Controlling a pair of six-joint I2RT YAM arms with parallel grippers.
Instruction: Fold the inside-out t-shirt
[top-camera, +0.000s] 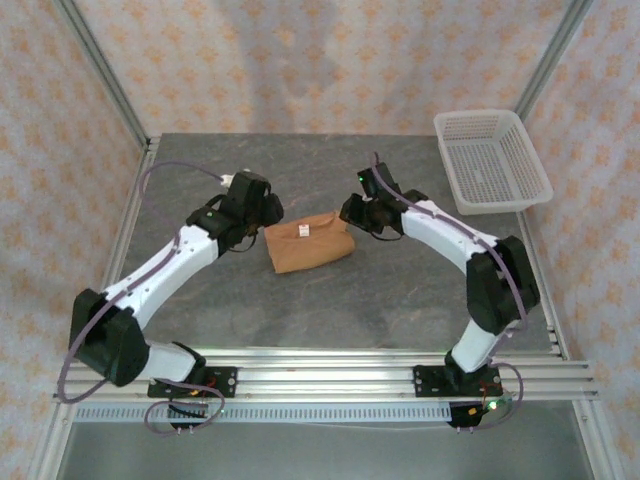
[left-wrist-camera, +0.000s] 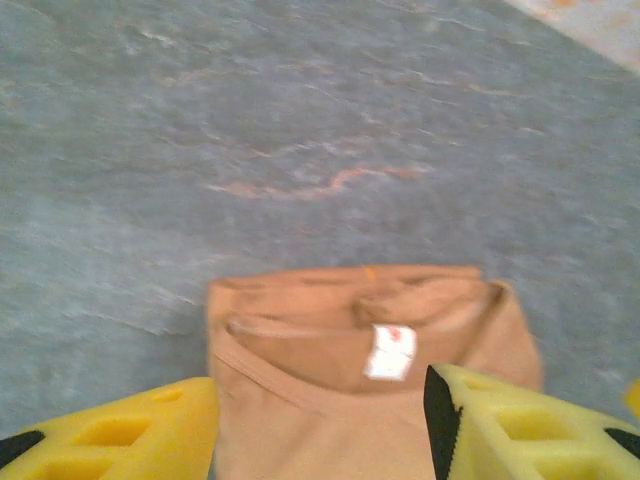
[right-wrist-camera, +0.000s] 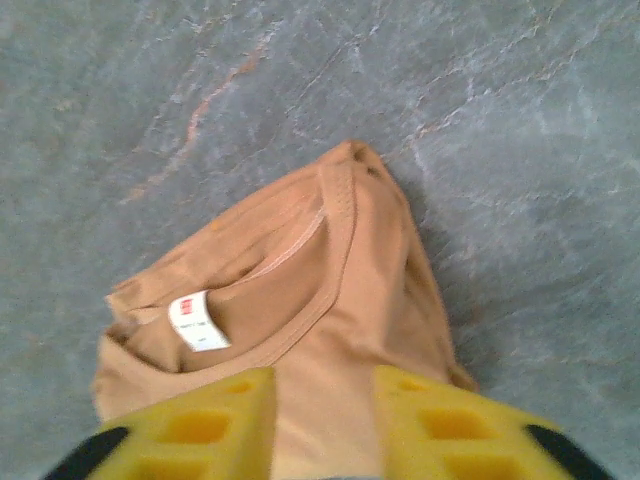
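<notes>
We see the t-shirt (top-camera: 308, 242) lying on the grey surface (top-camera: 350, 310), about in the middle between the two arms, folded into a small oblong packet, wider than it is deep. Its collar opening faces up, and a small white label (left-wrist-camera: 390, 352) sits inside the collar. The left hand (left-wrist-camera: 320, 400) is at the left edge of the packet and the right hand (right-wrist-camera: 322, 395) is at its right edge, so the t-shirt lies between them. From the left wrist we see the two yellow fingers (left-wrist-camera: 130, 435) standing wide apart, with the flat cloth visible in the gap; this hand is open and grips nothing. From the right wrist the yellow fingers (right-wrist-camera: 440, 425) are also apart, but with a narrower gap, and the cloth lies loose and flat under them, so we judge this hand open too. We cannot tell if any fingertip touches the cloth. A white mesh basket (top-camera: 478, 113) stands at the far right corner of the surface, well apart from the t-shirt and from both hands.
</notes>
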